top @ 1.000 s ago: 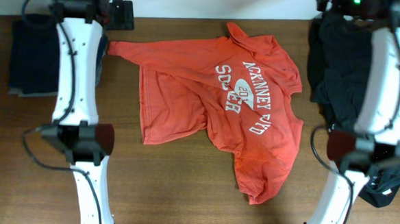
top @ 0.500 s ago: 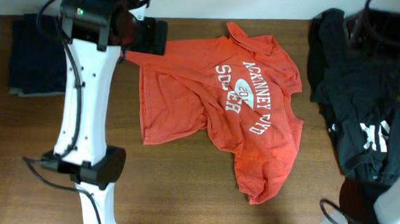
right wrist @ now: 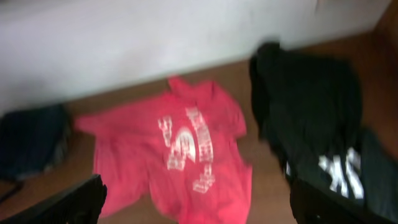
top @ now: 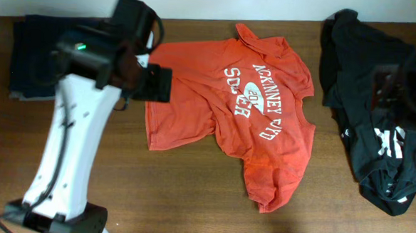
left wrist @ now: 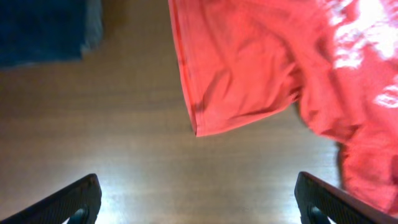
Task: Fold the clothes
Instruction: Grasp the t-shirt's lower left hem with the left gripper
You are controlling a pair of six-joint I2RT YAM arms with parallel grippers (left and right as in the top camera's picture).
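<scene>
The orange-red shirt [top: 244, 111] lies spread and rumpled in the middle of the table, white lettering up. It also shows in the left wrist view [left wrist: 249, 62] and the right wrist view [right wrist: 180, 149]. A heap of black garments [top: 369, 103] with white print lies at the right [right wrist: 311, 106]. My left gripper [left wrist: 199, 199] is open and empty, raised over bare wood, with the shirt's hem corner just ahead of it. My right gripper [right wrist: 199, 202] is open and empty, high above the table. In the overhead view my right arm is only a dark blur at the right edge.
Folded navy-blue garments [top: 33, 57] lie at the back left corner [left wrist: 43, 28]. My white left arm [top: 71, 138] reaches up over the table's left part. A pale wall runs along the table's far edge [right wrist: 155, 43].
My left arm has lifted from the table's left side and swung its gripper towards the shirt's left edge. My right arm has risen off the right side. The clothes have not moved.
</scene>
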